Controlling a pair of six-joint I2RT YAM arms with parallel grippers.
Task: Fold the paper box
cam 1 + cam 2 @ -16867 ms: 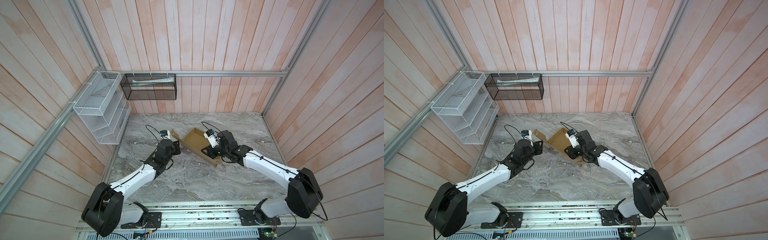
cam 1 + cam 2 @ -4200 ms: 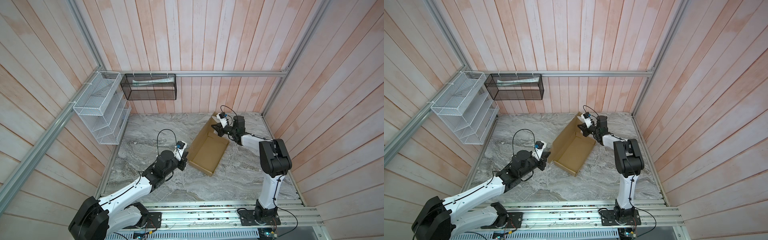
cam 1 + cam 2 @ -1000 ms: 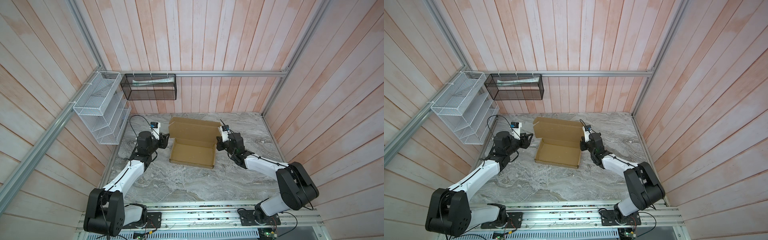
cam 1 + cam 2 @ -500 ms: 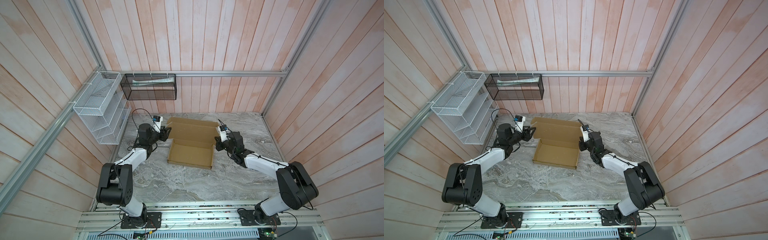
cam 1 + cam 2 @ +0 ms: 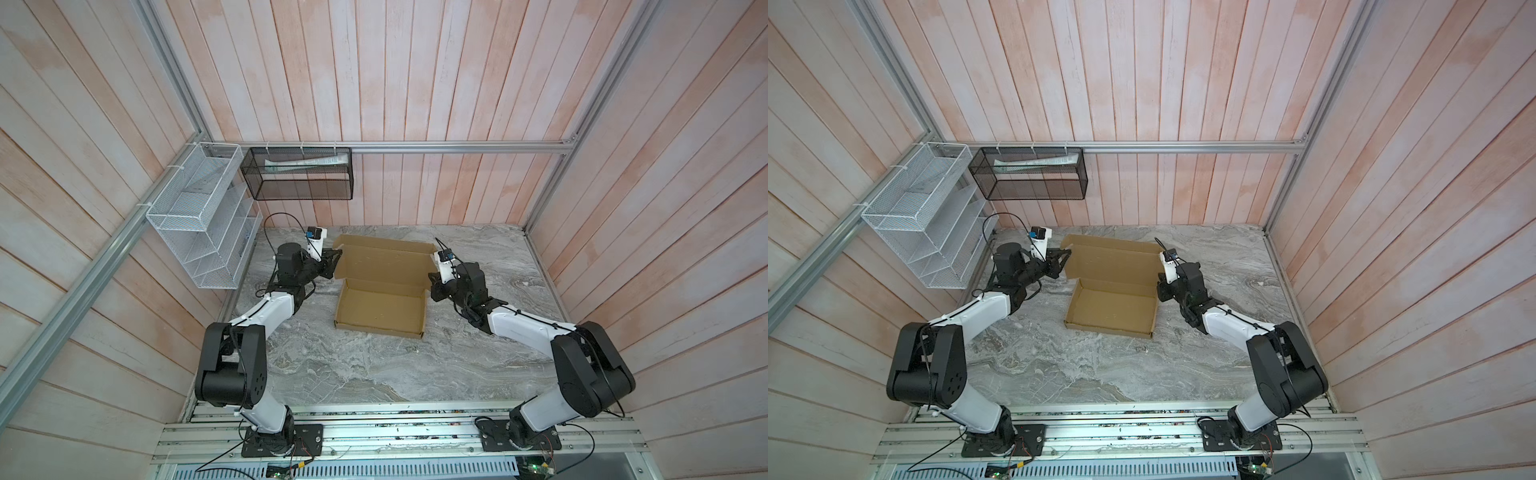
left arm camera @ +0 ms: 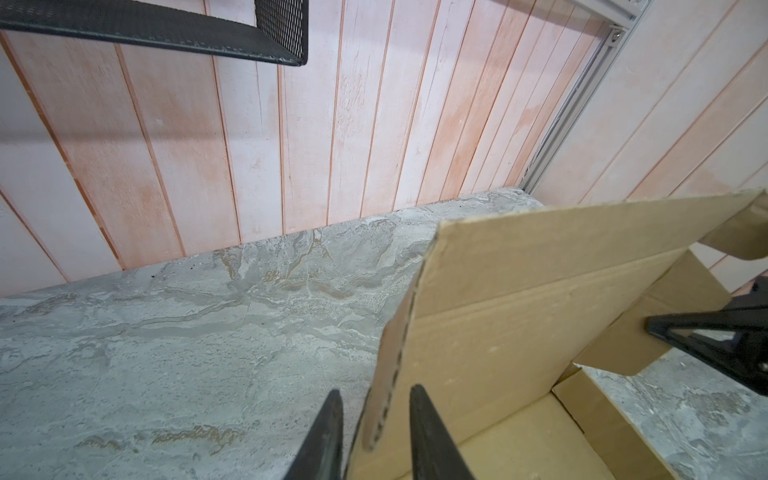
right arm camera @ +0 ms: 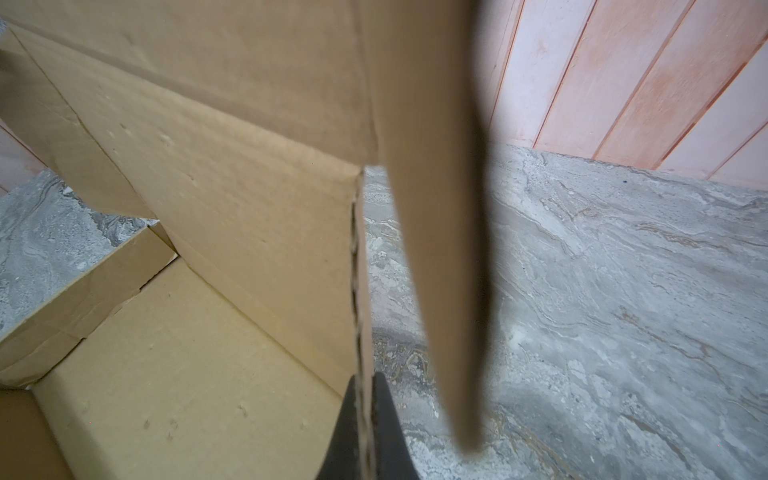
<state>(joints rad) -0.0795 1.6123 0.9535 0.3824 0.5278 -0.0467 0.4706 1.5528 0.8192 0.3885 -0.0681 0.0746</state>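
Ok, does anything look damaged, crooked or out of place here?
Nothing stands out. The tan corrugated cardboard box sits open on the grey marbled tabletop, undamaged apart from a few small dents in its panels.

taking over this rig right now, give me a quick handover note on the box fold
Left gripper: open, jaws straddling the left edge of the lid, not pinching yet.
Right gripper: shut on the lid's right edge.
Where: the paper box sits toward the back of the marble table.
Done: its walls are up, lid raised.
Left: likely bring the lid down and tuck it in.
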